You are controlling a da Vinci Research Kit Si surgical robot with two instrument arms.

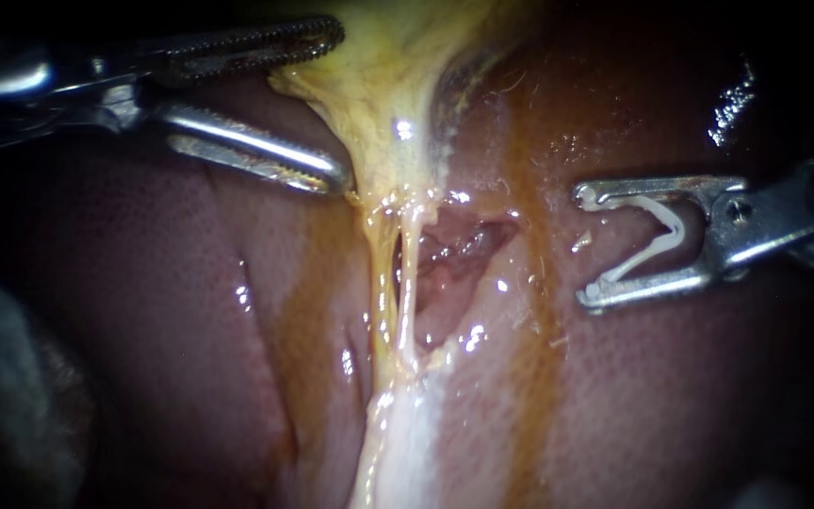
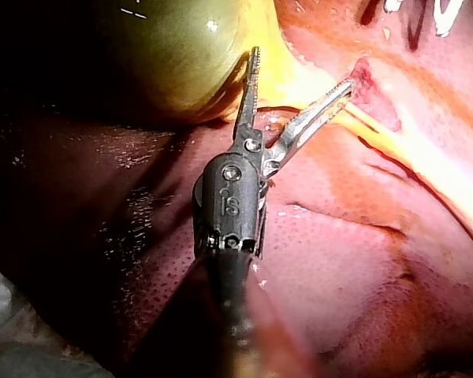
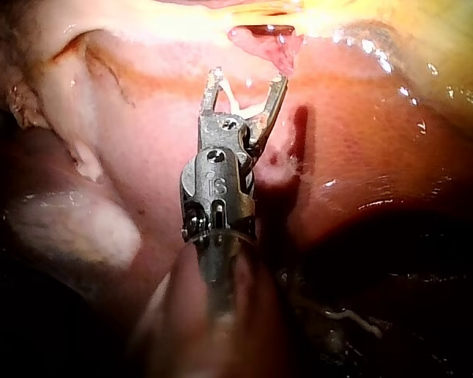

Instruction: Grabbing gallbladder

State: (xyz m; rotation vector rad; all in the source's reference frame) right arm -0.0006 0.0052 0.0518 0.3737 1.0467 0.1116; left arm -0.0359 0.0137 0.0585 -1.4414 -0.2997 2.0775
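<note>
One olive-green, rounded gallbladder [image 2: 173, 55] lies at the far edge of the field. It narrows into a glistening yellow neck of tissue [image 1: 393, 85], which continues as pale yellow strands [image 1: 405, 283] over the mottled red-brown liver [image 1: 143, 311]. A raw pink opening [image 1: 459, 250] gapes just beside these strands, a little beyond the gallbladder's neck. The slender left instrument with serrated steel jaws [image 1: 336, 106] has its jaws spread wide and gripping nothing. One jaw lies just beside the gallbladder's green wall, the other alongside the yellow neck, whose edge sits in the gap. The right instrument [image 1: 586, 247] stands well apart from the gallbladder, across the opening. Its jaws are held apart and carry a white V-shaped clip [image 1: 657, 236], one leg against each jaw.
</note>
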